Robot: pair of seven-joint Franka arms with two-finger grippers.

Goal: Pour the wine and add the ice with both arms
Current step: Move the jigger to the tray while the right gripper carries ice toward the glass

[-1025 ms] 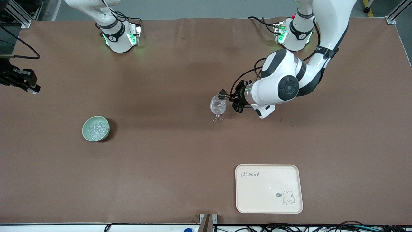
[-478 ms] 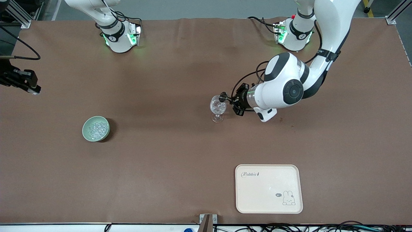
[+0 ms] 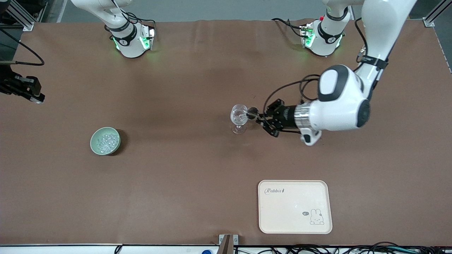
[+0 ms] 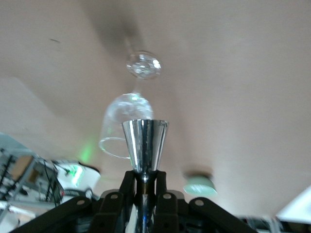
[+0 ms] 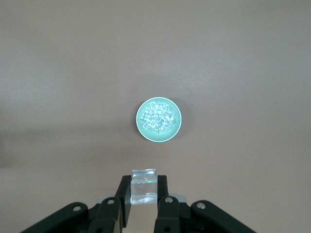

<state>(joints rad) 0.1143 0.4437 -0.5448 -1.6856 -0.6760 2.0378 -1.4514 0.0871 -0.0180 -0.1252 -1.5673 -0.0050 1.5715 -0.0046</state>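
Observation:
A clear stemmed glass (image 3: 239,118) stands mid-table. My left gripper (image 3: 259,117) is beside its bowl, toward the left arm's end, shut on the stem of a small shiny metal cup (image 3: 252,113) whose mouth points at the glass. In the left wrist view the cup (image 4: 145,144) sits between the fingers, with the glass (image 4: 127,127) just past it. The pale green bowl (image 3: 105,141) of ice (image 3: 106,141) sits toward the right arm's end. My right gripper (image 5: 144,187) is at the left edge of the front view. It hangs high over the bowl (image 5: 172,131), shut on one clear ice cube (image 5: 144,189).
A cream tray with a rabbit drawing (image 3: 295,206) lies near the front edge, nearer to the front camera than the glass.
My left arm has swung its elbow toward its own end of the table. The metal cup has drawn back from over the glass's rim to beside the glass. The right side looks unchanged.

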